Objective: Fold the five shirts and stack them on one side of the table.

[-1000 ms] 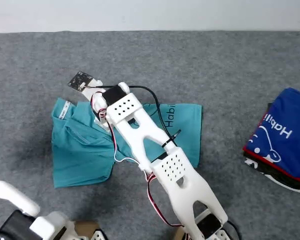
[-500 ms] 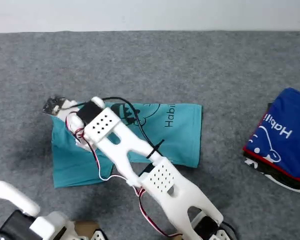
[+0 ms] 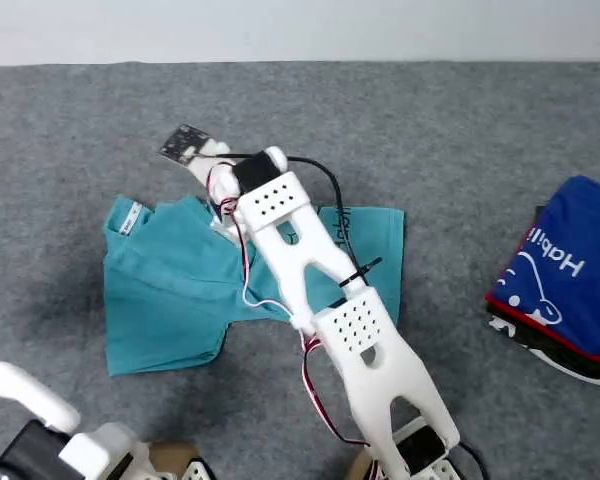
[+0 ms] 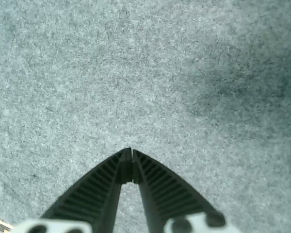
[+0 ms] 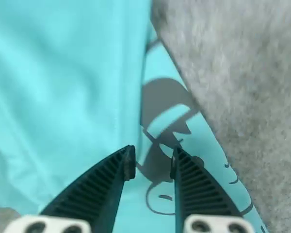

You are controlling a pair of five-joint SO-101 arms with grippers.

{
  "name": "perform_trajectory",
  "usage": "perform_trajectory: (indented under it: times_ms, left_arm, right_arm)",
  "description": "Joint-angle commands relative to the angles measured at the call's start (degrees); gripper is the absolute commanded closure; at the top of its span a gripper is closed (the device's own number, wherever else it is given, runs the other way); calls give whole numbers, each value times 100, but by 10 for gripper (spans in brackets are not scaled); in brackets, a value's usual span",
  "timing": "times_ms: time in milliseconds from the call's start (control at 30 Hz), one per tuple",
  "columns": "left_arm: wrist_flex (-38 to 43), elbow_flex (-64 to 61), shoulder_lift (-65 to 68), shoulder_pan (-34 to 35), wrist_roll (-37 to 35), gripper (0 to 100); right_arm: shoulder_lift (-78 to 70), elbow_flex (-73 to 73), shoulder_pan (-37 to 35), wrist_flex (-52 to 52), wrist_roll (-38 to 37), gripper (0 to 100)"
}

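Overhead and wrist views, one moment of the shirt-folding task.

The teal shirt (image 3: 165, 290) lies partly folded on the grey felt table (image 3: 430, 130), left of centre. Its left half is rumpled into creases and its right half lies flat. I see my right arm (image 3: 330, 300) stretched from the near edge diagonally across the middle of the shirt, so it blocks most of the printed design from above. Only a few letters show beside the arm's right flank. A black cable (image 3: 315, 190) loops off the arm near the wrist, and red and white wires (image 3: 242, 270) trail down its left side over the cloth.

In the right wrist view, the right gripper (image 5: 151, 162) hangs over the shirt's far edge, where the teal cloth meets bare felt. Its jaws stand a narrow gap apart with nothing between them, and the dark print lies under the tips.

The left arm (image 3: 30, 400) sits at the near left corner, off the shirt. The left gripper (image 4: 131, 154) points at bare felt with its jaws pressed tip to tip, holding nothing.

The stack of folded shirts (image 3: 565, 280) rests at the table's right edge, well apart from the teal one. A blue shirt with white print and a red band lies on top, with darker cloth beneath.
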State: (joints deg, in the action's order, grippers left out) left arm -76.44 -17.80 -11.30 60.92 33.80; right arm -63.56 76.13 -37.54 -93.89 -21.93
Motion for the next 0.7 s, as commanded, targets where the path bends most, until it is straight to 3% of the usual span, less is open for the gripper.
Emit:
perform_trajectory:
  times_ms: [0,233,500,667]
  left_arm:
    - [97,40,-211,-26,-26,995]
    - [97,40,-237,-26,-26,995]
    - [97,22,-220,-26,-26,995]
    - [97,22,-237,-18,-18,995]
  right_arm:
    - [198,466,-365,-233,-44,866]
    - [180,457,-989,-523,-35,866]
    - [-567,492,-1086,734,-44,867]
    - [-743,501,-1534,673,-44,867]
